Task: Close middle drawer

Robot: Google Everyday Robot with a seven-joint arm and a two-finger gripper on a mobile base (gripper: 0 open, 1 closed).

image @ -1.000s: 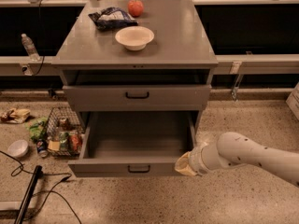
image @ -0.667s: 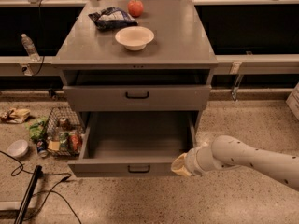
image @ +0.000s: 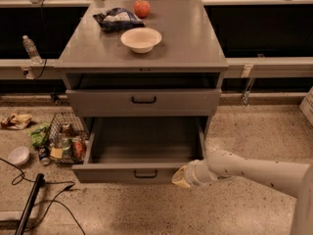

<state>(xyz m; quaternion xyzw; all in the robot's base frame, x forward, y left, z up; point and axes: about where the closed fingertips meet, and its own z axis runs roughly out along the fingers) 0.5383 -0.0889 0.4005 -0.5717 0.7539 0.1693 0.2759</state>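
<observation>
Pincer (image: 180, 176) shifted left, now at right end of pulled-out grey metal middle drawer (image: 112, 172) front; grip state cannot tell. Push squarely inward, nearer centre, avoiding skew jam.

This reads to me as a lab or test space, not a home: speckled hard floor (image: 254, 131), a plain grey metal cabinet (image: 186, 38), long dark-fronted benches (image: 264, 28) running behind it. Loose cables (image: 13, 167) trail over the floor at left, near a wire basket (image: 63, 119) of cans and wrappers. My gripper (image: 179, 177) sits low, at the right front corner of the pulled-out middle drawer (image: 112, 173).
</observation>
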